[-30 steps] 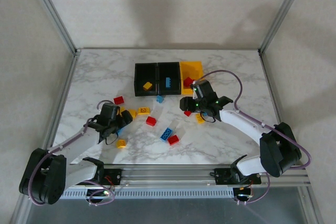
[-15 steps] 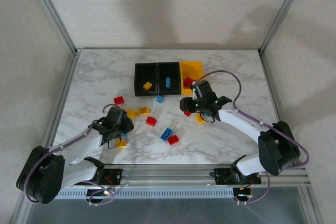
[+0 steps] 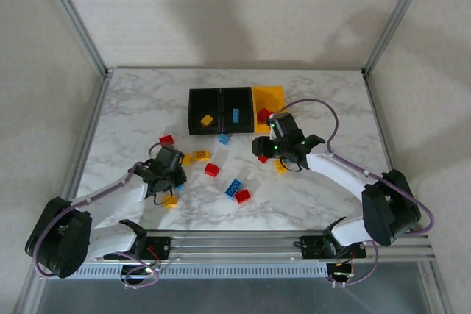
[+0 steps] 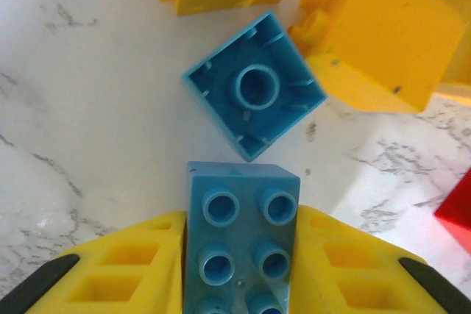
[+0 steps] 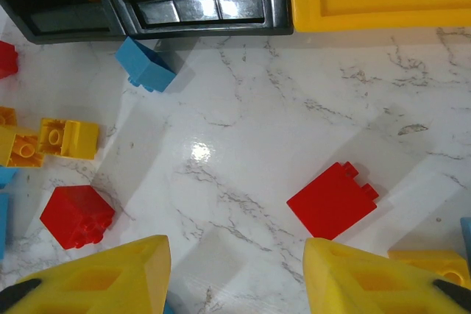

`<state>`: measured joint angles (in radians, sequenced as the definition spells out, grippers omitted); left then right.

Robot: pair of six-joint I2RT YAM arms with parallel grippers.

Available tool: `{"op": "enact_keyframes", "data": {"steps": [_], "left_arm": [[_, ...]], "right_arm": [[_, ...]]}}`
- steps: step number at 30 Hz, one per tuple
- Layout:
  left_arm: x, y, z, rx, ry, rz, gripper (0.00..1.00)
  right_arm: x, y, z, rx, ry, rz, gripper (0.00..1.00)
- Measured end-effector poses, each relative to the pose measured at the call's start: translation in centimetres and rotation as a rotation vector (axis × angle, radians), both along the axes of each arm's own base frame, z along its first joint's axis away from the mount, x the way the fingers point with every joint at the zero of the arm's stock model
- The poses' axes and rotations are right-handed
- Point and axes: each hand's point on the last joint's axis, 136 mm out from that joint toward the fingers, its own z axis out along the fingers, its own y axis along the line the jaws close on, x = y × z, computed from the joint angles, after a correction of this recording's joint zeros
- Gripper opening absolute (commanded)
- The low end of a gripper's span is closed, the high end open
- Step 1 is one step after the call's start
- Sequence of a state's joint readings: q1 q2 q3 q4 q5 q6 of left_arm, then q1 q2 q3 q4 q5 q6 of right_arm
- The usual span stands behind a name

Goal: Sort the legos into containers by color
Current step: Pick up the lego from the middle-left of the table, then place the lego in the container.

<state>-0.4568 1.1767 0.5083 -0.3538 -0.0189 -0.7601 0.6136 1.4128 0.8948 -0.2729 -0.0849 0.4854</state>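
Though cropped below, the blue brick (image 4: 241,251) sits gripped in the left end effector (image 4: 240,220).

The containers (image 3: 221,91) — two black bins and a yellow-orange one, joined in a row — stand at the far middle of the worktop (image 3: 132,108), holding a yellow brick (image 3: 207,120), a blue brick (image 3: 235,115) and a red brick (image 3: 263,114) in turn. Loose legos (image 3: 212,170) in red, yellow and blue lie scattered in front of them. One light-blue brick (image 4: 243,240) sits studs-up, clamped in the left gripper (image 4: 243,270), just beside an upturned blue brick (image 4: 254,95).
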Motion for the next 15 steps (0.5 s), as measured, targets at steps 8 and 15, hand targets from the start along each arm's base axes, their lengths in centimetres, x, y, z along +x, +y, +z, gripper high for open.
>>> {"op": "enact_keyframes", "data": {"steps": [8,15], "left_arm": [[2.3,-1.9,4.5,-0.037,-0.081,-0.031,0.19],[4.1,-4.9,8.0,-0.073,-0.143,-0.089,0.19]], "right_arm": [[-1.0,1.5,0.6,0.063,0.016,0.09,0.52],[-2.3,3.6,3.6,0.192,-0.02,0.217,0.53]]}}
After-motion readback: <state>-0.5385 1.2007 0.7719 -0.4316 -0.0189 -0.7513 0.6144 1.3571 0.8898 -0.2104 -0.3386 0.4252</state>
